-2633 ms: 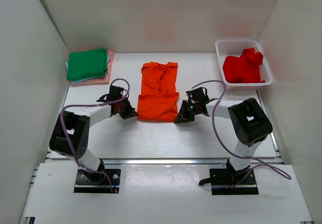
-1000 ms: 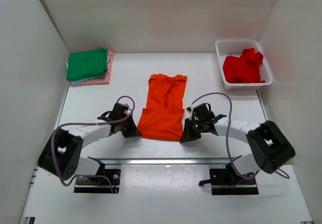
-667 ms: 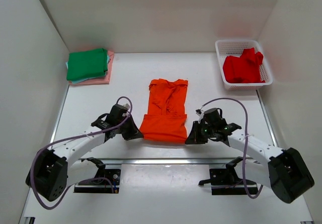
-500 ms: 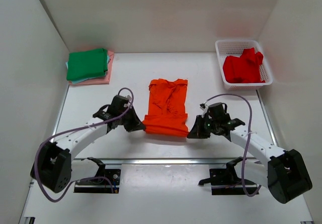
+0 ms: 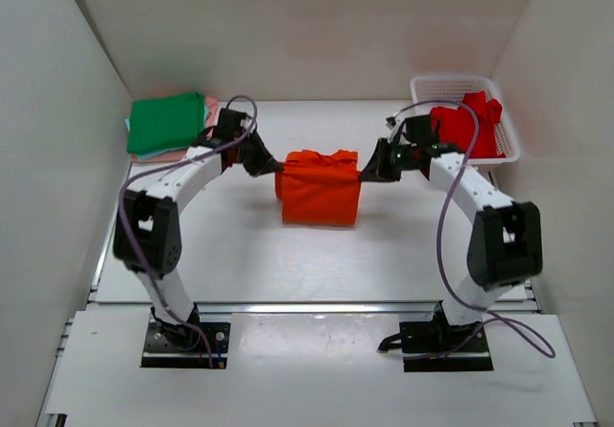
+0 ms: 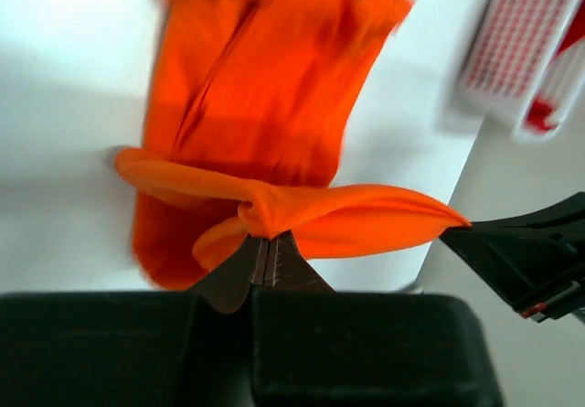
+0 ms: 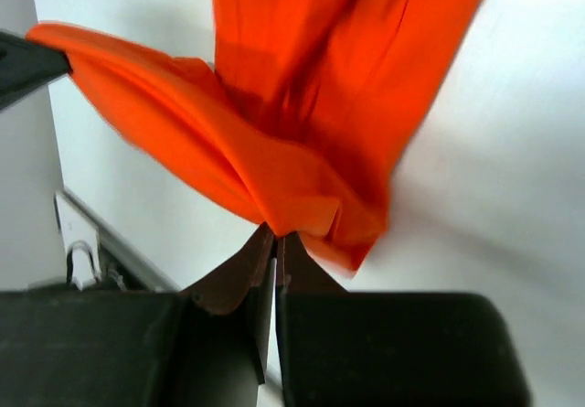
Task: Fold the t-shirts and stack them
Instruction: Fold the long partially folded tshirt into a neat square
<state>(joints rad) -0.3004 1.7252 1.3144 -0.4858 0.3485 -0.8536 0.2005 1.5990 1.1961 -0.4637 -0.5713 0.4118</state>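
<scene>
**Reporter:** How far along is the folding?

**Operator:** About midway, I judge. The orange t-shirt (image 5: 320, 189) lies doubled over at the middle of the desk (image 5: 240, 254), a little toward the far edge. My left tool (image 5: 271, 167) is pinched tight on its far left corner and my right tool (image 5: 369, 171) on its far right corner. Both wrist views show the jaws closed, with a bunch of orange cloth between them and a fold hanging from each tool.

**Reporter:** What is finished?

**Operator:** A pile (image 5: 173, 131) of folded shirts sits in the far left corner of the desk, with the green t-shirt (image 5: 165, 118) on top. I cannot count the layers under it from here.

**Reporter:** And what is left?

**Operator:** The orange one needs releasing, perhaps another fold, and a trip to that pile. The red t-shirt (image 5: 465, 128) lies crumpled in the white mesh basket (image 5: 451, 82) in the far right corner and is not yet folded.

**Reporter:** What about the surface and the room?

**Operator:** The desk is flat, white and matte, so cloth should slide easily on it. Plain white walls (image 5: 288, 34) close in the left, far and right sides. A metal rail runs along the near edge, where both arms are bolted.
</scene>
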